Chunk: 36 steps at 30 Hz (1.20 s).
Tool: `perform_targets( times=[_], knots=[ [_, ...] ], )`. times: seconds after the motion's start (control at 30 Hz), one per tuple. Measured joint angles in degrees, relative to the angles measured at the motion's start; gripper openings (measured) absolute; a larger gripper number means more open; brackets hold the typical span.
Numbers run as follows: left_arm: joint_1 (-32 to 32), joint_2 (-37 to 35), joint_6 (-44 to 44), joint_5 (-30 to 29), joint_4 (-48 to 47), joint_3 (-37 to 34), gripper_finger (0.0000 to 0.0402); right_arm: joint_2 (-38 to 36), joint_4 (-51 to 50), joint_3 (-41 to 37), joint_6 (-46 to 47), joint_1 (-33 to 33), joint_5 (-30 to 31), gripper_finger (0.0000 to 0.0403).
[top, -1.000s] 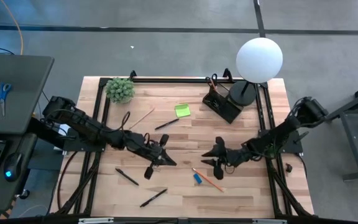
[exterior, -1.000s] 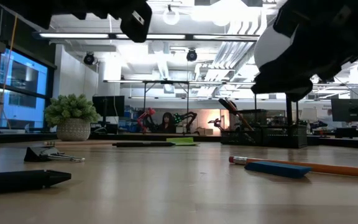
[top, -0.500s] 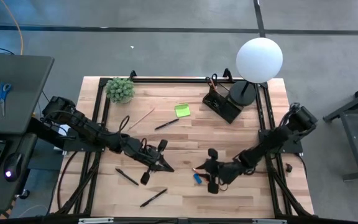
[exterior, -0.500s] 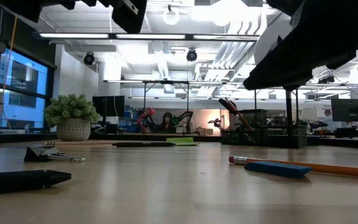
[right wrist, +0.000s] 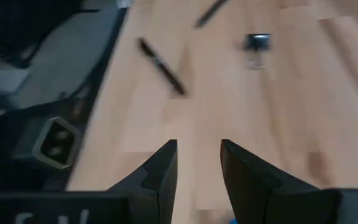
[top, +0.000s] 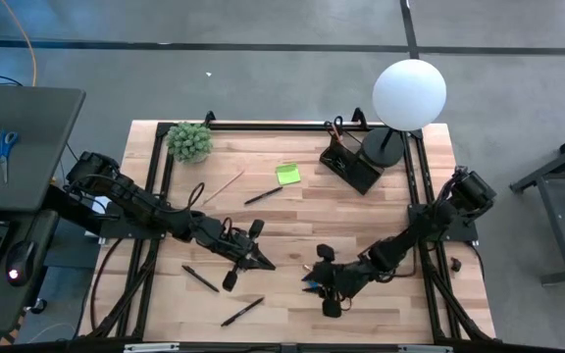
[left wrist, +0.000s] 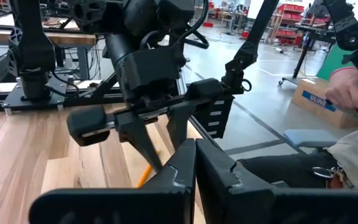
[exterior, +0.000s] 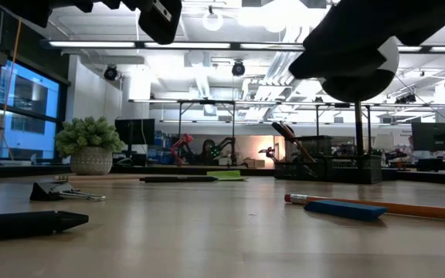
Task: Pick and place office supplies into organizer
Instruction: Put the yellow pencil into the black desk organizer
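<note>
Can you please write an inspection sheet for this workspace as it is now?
Surface: wooden table, black frame at its edges.
Job's things: pens scattered; sticky pad near organizer; pencil and blue piece by right hand.
Clutter: plant, lamp.
Hands: left hand shut, empty, mid-table; right hand part open, empty, over blue piece.
Cables: one loop beside left arm.
Surroundings: side desk with blue scissors; person's hand beyond the table.

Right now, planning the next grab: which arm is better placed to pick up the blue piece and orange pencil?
Right. The right gripper hovers open, just beside the blue piece and orange pencil; the left gripper is shut, farther away.
</note>
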Motion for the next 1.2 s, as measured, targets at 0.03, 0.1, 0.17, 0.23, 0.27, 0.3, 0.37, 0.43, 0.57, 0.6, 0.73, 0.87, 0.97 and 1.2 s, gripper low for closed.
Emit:
perform_targets(
  times=[0.03, 0.1, 0.17, 0.23, 0.27, 0.3, 0.37, 0.43, 0.57, 0.6, 0.73, 0.87, 0.97, 1.2],
  knots=[
    [0.0, 0.0, -0.1, 0.0, 0.0, 0.0, 0.0001, 0.0, 0.0, 0.1, -0.6, -0.3, -1.6, 0.0114],
    [0.0, 0.0, -0.1, 0.0, 0.0, 0.0, 0.0001, 0.0, 0.0, 0.2, -1.7, -1.0, -3.8, 0.0114],
    [0.0, 0.0, -0.1, 0.0, 0.0, 0.0, 0.0001, 0.0, 0.0, 0.2, -1.8, -1.6, -4.8, 0.0114],
    [0.0, 0.0, -0.1, 0.0, 0.0, 0.0, 0.0001, 0.0, 0.0, 0.2, -1.8, -2.2, -5.9, 0.0114],
    [0.0, 0.0, -0.1, 0.0, 0.0, 0.0, 0.0001, 0.0, 0.0, 0.2, -1.9, -2.5, -6.0, 0.0114],
    [0.0, 0.0, -0.1, 0.0, 0.0, 0.0, 0.0001, 0.0, 0.0, 0.2, -2.2, -2.7, -6.0, 0.0114],
    [0.0, 0.0, -0.1, 0.0, 0.0, 0.0, 0.0001, 0.0, 0.0, 0.2, -4.1, -2.9, -6.1, 0.0114],
    [0.0, 0.0, -0.2, 0.0, 0.0, 0.0, 0.0001, 0.0, 0.0, 0.2, -5.6, -2.9, -5.3, 0.0114],
    [0.0, 0.0, -0.2, 0.0, -0.2, 0.0, 0.0001, 0.0, 0.0, 0.2, -3.9, -2.5, -0.9, 0.0114],
    [0.0, 0.0, -0.2, 0.0, -0.3, 0.0, 0.0001, 0.0, 0.0, 0.2, -2.7, -2.5, 0.0, 0.0114],
    [0.0, 0.0, -0.2, 0.1, -0.4, 0.0, 0.0001, 0.0, -1.8, 0.2, 1.9, -2.6, 1.4, 0.0114],
    [0.0, 0.0, -0.2, 0.1, -0.5, 0.0, 0.0001, 0.0, -4.3, 0.2, 6.0, -1.3, 4.4, 0.0114],
    [0.0, 0.0, -0.2, 0.1, -0.7, 0.0, 0.0001, 0.0, -5.7, 0.1, 7.6, 0.5, 8.2, 0.0114],
    [0.0, 0.0, -0.2, 0.1, -2.3, 0.0, 0.0001, 0.1, -9.0, 0.1, 13.8, 5.6, 16.2, 0.0114]
  ],
)
